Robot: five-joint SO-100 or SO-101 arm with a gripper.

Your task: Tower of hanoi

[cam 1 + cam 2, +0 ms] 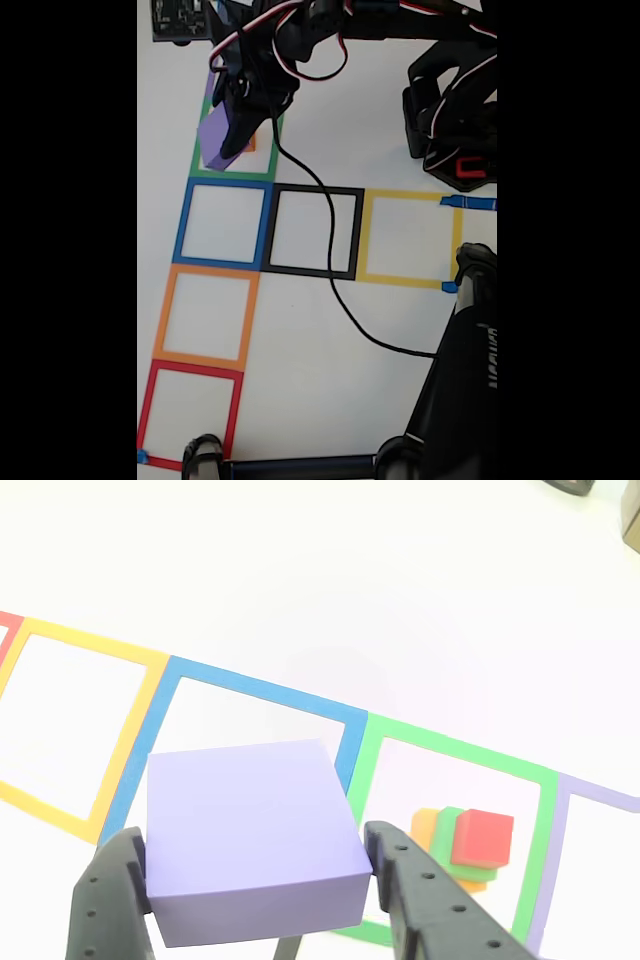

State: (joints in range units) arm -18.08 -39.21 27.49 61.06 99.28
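A large purple block (pixel 250 840) sits between my black fingers (pixel 410 890), lifted off the table; my gripper (pixel 255 880) is shut on it. In the fixed view the purple block (pixel 215 135) hangs over the green square (pixel 232 175) with my gripper (pixel 235 130) on it. Inside the green square (pixel 450 750) stands a small stack: a red cube (pixel 483 838) on a green block (pixel 447 825) on an orange block (pixel 425 825). An orange corner of the stack (pixel 250 145) peeks out beside the gripper in the fixed view.
Taped squares lie on the white table: blue (pixel 222 223), black (pixel 312 232), yellow (pixel 408 238), orange (pixel 205 315), red (pixel 190 412). A black cable (pixel 340 290) trails across the black square. The base of my dark arm (pixel 455 110) and a black stand (pixel 465 370) occupy the right side.
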